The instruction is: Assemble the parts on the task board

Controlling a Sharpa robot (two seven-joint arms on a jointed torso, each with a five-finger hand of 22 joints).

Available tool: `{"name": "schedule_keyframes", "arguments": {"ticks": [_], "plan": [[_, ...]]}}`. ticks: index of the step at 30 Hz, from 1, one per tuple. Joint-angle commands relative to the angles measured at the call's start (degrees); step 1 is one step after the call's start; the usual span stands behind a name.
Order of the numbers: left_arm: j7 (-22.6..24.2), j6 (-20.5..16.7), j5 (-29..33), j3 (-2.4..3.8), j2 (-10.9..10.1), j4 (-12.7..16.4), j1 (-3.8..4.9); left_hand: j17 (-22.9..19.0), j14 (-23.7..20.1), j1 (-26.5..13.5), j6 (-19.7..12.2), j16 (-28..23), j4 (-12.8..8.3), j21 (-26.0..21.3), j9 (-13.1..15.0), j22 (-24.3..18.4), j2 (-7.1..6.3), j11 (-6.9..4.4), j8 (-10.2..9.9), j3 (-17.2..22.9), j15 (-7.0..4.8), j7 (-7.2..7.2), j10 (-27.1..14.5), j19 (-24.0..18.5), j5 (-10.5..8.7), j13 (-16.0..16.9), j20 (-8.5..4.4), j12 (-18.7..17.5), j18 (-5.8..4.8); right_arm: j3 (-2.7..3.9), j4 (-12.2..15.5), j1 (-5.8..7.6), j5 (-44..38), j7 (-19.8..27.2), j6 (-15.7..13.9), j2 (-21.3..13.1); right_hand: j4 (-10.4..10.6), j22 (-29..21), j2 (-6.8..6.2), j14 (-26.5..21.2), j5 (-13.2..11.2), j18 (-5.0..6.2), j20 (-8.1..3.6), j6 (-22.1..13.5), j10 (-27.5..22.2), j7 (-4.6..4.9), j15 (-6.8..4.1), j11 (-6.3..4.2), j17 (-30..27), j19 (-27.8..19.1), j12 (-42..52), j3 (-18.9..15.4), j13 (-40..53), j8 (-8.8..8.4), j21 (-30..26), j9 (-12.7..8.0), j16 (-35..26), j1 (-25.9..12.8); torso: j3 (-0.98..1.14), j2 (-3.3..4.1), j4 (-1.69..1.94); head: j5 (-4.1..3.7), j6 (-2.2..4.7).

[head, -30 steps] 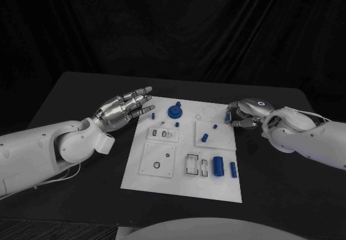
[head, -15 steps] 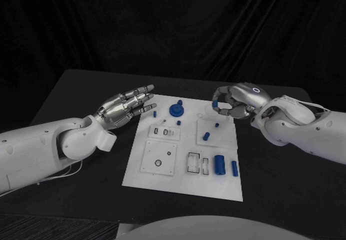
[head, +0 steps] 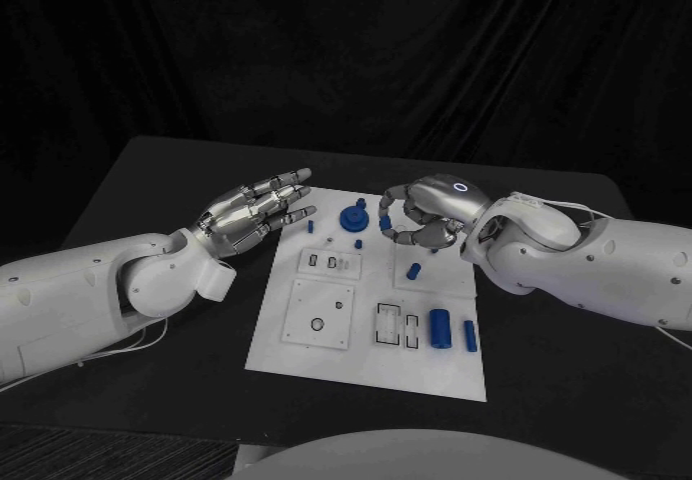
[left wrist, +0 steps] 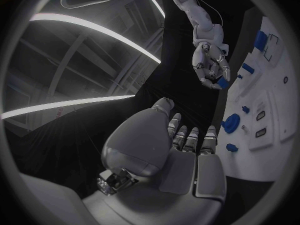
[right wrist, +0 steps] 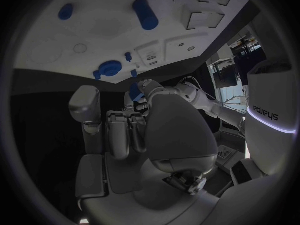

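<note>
Head view, left to right: the left hand (head: 257, 212) hovers just beside the white board's (head: 320, 360) far left corner, fingers (head: 289, 180) spread, holding nothing. On the board a round blue knob (head: 351, 221) stands near the far edge, with three small blue pegs (head: 309, 228) close around it, one short peg (head: 413, 271) at mid-board and two bigger blue cylinders (head: 438, 328) lying near the right edge. Above the board's far right part, the right hand (head: 423, 212) curls its fingers round a small blue piece (head: 388, 223). To seat it well, I'd judge it should come down upright over its hole, slowly, with the board kept from sliding.
</note>
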Motion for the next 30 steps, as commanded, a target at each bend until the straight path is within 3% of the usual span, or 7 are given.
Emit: {"name": "schedule_keyframes", "arguments": {"ticks": [1,6,14,20,30], "plan": [[0.3,0.6,0.0,0.05,0.0,0.2,-0.09,0.1,0.1,-0.3,-0.1,0.2,0.0,0.3,0.0,0.1,-0.03,0.41,0.3,0.3,0.43,0.11,0.0,0.1,0.32,0.1,0.33,0.3,1.05,0.04,-0.9,-0.78,-0.1,-1.3,4.4,1.2,0.0,2.8,-0.02,5.8,0.3,1.04,-0.11,-0.3,6.0,-0.11,-0.04,0.24,13.8,0.0,0.2,0.4,15.1,-0.13,-0.3,-0.1,-0.2,0.2,-0.10,0.09,0.15,-0.19,0.09],[0.2,0.6,0.0,0.05,0.0,0.3,-0.09,0.1,0.1,-0.3,-0.1,0.2,0.0,0.3,0.0,0.1,-0.03,0.41,0.3,0.3,0.43,0.11,0.0,0.1,0.32,0.1,0.33,0.3,1.05,0.05,-2.5,-2.13,-0.1,-1.7,4.9,3.9,-0.1,2.9,-0.13,5.9,0.4,1.00,-0.06,-0.3,6.0,0.01,0.03,0.34,14.1,0.0,0.2,0.5,15.1,-0.22,-0.1,-0.2,0.0,0.2,-0.14,0.04,0.22,-0.44,-0.05],[0.0,0.8,0.0,0.05,0.3,0.2,-0.09,0.1,0.1,-0.3,-0.2,0.2,-0.1,0.2,0.0,0.1,-0.08,0.44,0.3,0.4,0.42,0.12,0.0,0.1,0.32,0.1,0.33,0.4,1.05,0.05,-4.3,-3.28,-0.1,-1.9,4.9,6.7,-0.2,3.0,-0.23,5.9,0.5,0.97,-0.03,-0.3,6.0,0.10,0.09,0.42,14.2,0.1,0.2,0.6,15.1,-0.30,0.0,-0.2,0.2,0.2,-0.01,0.04,0.04,-0.47,-0.28],[-0.1,0.9,0.0,0.05,0.4,0.1,-0.09,0.1,0.1,-0.3,-0.2,0.2,-0.1,0.2,0.0,0.1,-0.08,0.44,0.3,0.4,0.42,0.12,0.0,0.1,0.32,0.1,0.33,0.4,1.05,0.06,-5.0,-3.61,-0.1,-2.0,4.8,7.7,-0.3,3.1,-0.40,5.9,0.2,0.94,0.07,-0.3,6.0,0.30,0.24,0.62,14.3,0.1,0.2,0.7,15.1,-0.50,0.1,-0.4,0.3,0.1,0.00,0.06,-0.13,-0.52,-0.53],[-0.3,1.1,0.0,0.05,0.6,-0.1,-0.09,0.1,0.1,-0.3,-0.2,0.2,-0.1,0.2,0.0,0.1,-0.08,0.44,0.3,0.4,0.42,0.12,0.0,0.1,0.32,0.1,0.33,0.4,1.05,0.06,-5.7,-3.90,-0.1,-2.4,5.4,8.7,-0.4,3.1,-0.51,5.9,-0.9,0.96,0.27,-0.3,6.0,0.52,0.47,0.85,14.3,0.1,0.2,0.9,15.1,-0.93,-0.1,-0.7,0.3,-0.4,0.04,0.10,-0.11,-0.72,-0.68]]}}
